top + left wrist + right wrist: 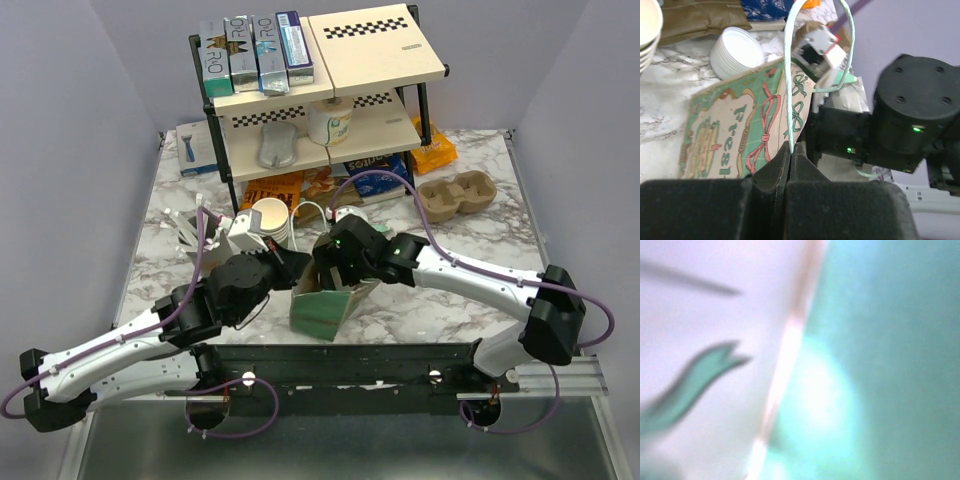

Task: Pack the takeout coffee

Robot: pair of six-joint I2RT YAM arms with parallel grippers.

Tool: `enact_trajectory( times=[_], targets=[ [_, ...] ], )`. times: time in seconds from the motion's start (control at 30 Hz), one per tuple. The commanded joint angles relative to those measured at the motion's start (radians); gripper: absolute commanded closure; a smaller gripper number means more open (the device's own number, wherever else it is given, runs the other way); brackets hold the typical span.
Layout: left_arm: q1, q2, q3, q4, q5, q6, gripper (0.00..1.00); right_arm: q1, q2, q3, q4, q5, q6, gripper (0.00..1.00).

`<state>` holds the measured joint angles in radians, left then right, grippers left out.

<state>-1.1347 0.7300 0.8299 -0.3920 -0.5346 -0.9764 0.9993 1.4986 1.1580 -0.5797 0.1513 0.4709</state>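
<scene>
Marble table (470,225) with rack (375,45) at rear: bag held, coffee already inside.
We found the left gripper (790,152) pinched together on the rim of the green paper bag (725,135), at the foot of its handle. The right gripper (338,288) sat at the bag's mouth; its jaws stood fully open. The takeout coffee (330,124) stood inside the bag, under the right gripper.

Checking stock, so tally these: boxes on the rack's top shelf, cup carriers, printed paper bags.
boxes: 4
carrier: 1
bag: 1
Total: 6
</scene>
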Motion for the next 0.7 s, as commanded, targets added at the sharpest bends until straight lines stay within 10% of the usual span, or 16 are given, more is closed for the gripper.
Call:
enact_trajectory(
  times=[0.0,0.67],
  targets=[
    [-0.004,0.012,0.008,-0.048,-0.084,-0.033,1.00,-0.008,-0.050,0.006,-0.022,0.044,-0.006,0.00],
    [0.015,0.105,0.069,-0.085,-0.079,-0.024,1.00,-0.008,-0.199,0.025,0.017,0.091,0.002,0.00]
  ],
)
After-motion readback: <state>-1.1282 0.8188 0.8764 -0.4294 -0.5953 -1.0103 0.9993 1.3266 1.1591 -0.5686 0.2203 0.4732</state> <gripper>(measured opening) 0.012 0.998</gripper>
